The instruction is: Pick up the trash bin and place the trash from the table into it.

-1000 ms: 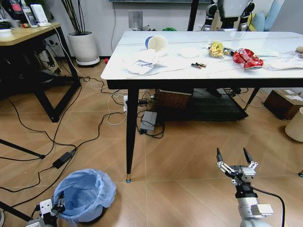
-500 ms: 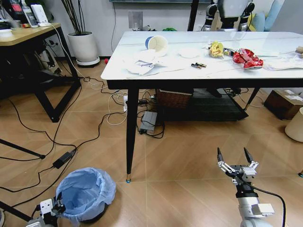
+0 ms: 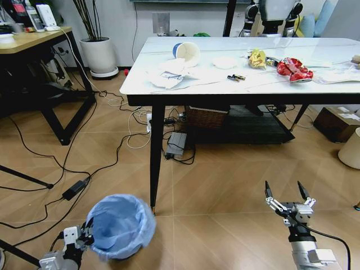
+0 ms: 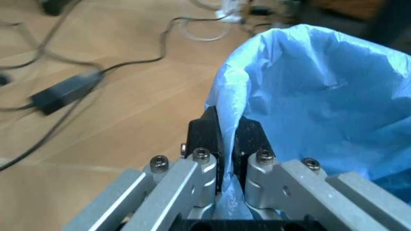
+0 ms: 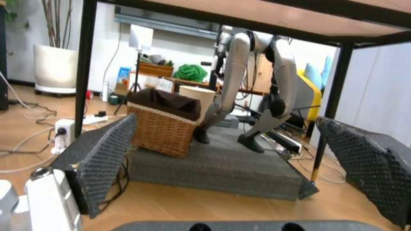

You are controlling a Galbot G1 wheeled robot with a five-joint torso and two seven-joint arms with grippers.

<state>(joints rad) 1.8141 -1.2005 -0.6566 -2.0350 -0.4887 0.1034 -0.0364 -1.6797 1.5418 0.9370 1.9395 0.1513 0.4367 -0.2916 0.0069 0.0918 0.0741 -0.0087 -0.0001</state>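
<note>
Though seemingly merely beside from above, left hand (image 4: pixel 226 144) pinches trash bin (image 3: pixel 121 225) rim — right hand (image 3: pixel 287 191) spread, empty.

The counter (image 3: pixel 236 84) runs off the right edge in the head view, cutting off the litter at its far end. The trash bin (image 3: pixel 121 225) hides its own base behind the bulging blue liner. Two small dark items (image 3: pixel 235 77) on the counter are too small to identify.

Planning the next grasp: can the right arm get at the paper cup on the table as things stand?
Probably not yet. The right gripper hangs open, low near the floor, below the table edge, and the paper cup lies on its side toward the table's far left. Nothing blocks the cup itself.
</note>
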